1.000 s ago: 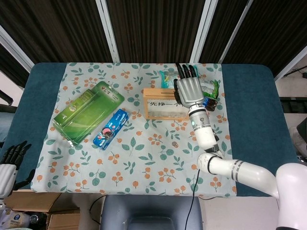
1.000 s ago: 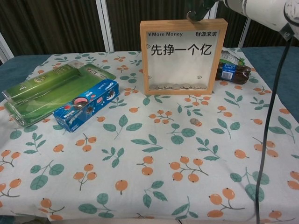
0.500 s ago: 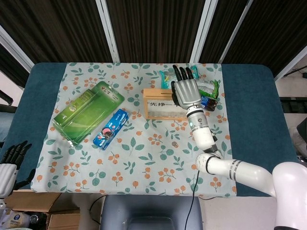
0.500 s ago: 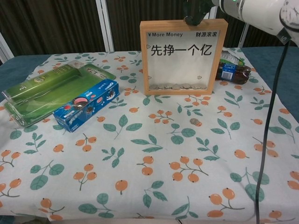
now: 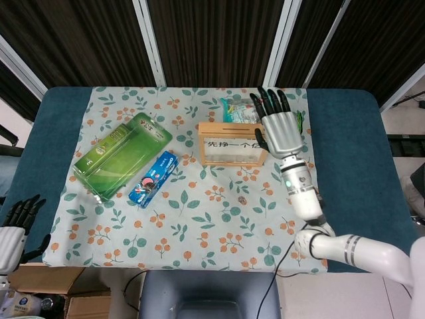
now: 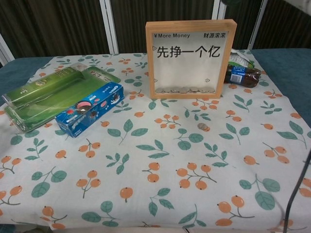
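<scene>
Two hands show; the right hand (image 5: 282, 129), fingers spread and holding nothing, hovers just right of the wooden coin-bank frame (image 5: 230, 143), upright at the table's (image 5: 345, 133) far middle, long axis left-right; the left hand (image 5: 12, 229), empty, hangs far off.

The right hand (image 5: 282, 129) is silver-backed with black fingers on a white, black-banded arm.
</scene>
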Action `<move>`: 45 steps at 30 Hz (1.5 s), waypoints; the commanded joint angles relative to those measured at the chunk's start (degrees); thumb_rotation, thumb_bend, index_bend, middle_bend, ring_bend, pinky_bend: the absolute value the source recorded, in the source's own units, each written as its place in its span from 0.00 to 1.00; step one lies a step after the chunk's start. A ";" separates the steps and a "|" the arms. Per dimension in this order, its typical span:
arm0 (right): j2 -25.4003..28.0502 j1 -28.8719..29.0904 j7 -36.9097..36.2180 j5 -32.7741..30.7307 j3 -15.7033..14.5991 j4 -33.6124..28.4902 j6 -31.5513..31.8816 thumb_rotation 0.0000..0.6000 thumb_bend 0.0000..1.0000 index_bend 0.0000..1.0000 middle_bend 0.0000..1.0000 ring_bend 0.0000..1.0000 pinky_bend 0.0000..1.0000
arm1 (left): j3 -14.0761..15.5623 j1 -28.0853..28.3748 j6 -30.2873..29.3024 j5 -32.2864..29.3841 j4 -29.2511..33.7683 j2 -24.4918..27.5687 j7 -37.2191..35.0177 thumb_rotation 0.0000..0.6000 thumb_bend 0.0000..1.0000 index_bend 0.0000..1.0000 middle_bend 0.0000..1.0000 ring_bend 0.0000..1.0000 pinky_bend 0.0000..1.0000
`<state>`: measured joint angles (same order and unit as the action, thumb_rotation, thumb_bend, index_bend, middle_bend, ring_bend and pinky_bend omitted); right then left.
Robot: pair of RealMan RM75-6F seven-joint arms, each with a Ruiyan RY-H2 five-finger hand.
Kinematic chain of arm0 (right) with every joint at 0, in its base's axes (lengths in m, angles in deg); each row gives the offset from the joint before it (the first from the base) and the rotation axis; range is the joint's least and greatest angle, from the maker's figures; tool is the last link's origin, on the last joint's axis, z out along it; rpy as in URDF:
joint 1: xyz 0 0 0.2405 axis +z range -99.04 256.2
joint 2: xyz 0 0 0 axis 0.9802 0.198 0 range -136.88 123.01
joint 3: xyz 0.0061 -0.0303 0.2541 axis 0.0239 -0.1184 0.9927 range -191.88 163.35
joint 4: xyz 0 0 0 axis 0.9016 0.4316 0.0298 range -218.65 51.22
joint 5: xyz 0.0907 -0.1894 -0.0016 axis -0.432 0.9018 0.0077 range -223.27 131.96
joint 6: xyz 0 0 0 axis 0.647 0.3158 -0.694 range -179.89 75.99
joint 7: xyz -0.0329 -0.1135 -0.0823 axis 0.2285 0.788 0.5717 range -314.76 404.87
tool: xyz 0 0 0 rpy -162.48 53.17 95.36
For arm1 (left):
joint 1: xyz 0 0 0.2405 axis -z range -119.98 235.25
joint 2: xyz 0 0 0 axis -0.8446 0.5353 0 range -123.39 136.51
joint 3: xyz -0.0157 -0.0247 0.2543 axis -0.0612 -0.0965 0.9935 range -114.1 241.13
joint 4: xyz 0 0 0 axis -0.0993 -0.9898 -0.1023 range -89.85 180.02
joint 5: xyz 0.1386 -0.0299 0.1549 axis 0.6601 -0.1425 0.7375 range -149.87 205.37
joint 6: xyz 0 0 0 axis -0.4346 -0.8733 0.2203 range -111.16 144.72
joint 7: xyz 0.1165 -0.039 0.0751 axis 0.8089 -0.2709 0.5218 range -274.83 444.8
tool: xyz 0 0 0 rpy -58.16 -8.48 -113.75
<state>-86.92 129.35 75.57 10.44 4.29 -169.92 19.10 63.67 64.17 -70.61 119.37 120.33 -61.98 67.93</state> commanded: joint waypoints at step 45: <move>-19.23 -16.86 -6.83 24.26 -13.17 21.33 -7.19 1.00 0.30 0.00 0.00 0.00 0.00 | 0.39 0.36 0.01 0.21 -2.67 -2.25 0.37 1.00 0.40 0.00 0.00 0.00 0.05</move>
<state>-104.88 111.36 66.60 36.25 -9.90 -149.15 13.78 64.04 64.52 -70.62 119.58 117.69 -64.21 68.33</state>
